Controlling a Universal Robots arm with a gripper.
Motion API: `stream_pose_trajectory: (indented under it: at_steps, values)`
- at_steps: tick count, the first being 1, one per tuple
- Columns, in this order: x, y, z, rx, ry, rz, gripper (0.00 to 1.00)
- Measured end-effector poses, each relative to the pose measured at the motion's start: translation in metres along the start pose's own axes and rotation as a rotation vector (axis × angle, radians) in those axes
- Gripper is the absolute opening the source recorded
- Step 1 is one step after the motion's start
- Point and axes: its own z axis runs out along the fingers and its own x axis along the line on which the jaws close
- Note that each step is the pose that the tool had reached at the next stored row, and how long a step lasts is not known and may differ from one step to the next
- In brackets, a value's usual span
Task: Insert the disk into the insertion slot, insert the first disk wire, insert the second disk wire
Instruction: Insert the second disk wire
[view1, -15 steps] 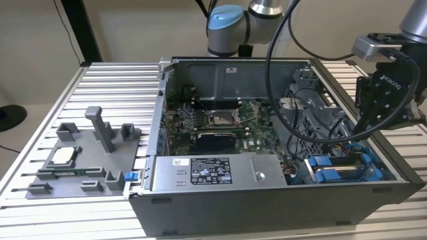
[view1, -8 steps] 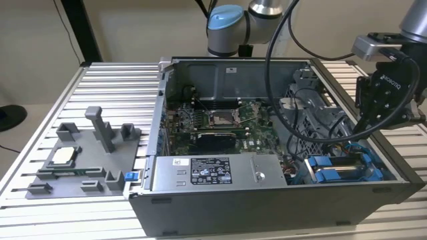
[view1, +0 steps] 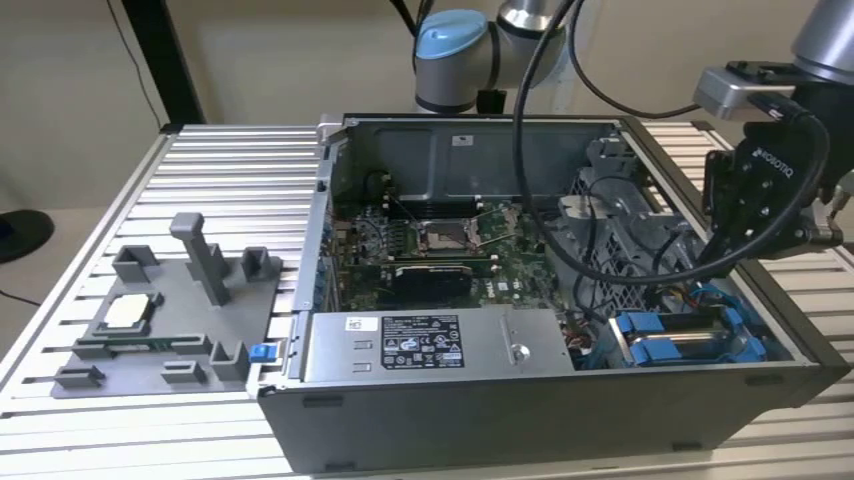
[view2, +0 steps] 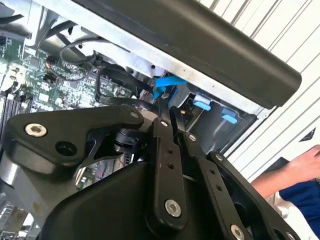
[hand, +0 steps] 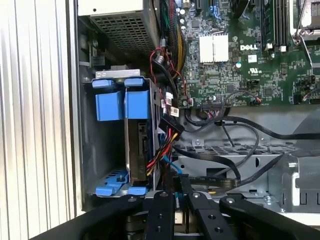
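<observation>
1. Gripper (view1: 763, 262) hanging at the exterior view's right, tilted over the case (view1: 534, 400) rim.
2. Fingers (view2: 165, 125) pinched nearly together on a blue wire (view2: 164, 85).
3. Disk (hand: 142, 145) seated in slot (hand: 110, 105), lower right of exterior view.

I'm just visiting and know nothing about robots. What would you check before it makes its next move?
1. Disk seated in the slot: ok, it stands between the blue rails.
2. Hand gripping the blue wire: ok, the fingers look closed on it.
3. Coloured wire bundle plugged into the disk: cannot tell, it reaches the disk's edge.
4. Black cables clear of the hand: cannot tell, they run close by.
5. People clear: not ok, a person's arm is beside the case.
</observation>
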Motion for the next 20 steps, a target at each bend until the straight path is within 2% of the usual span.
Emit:
stream_pose_trajectory:
  at_steps: [5, 20]
  values:
    - [0.0058, 0.0078, -0.0003, 0.0003, -0.0074, 0.000, 0.00]
    - [0.0297, 0.0292, 0.0028, 0.0052, -0.0282, -0.001, 0.00]
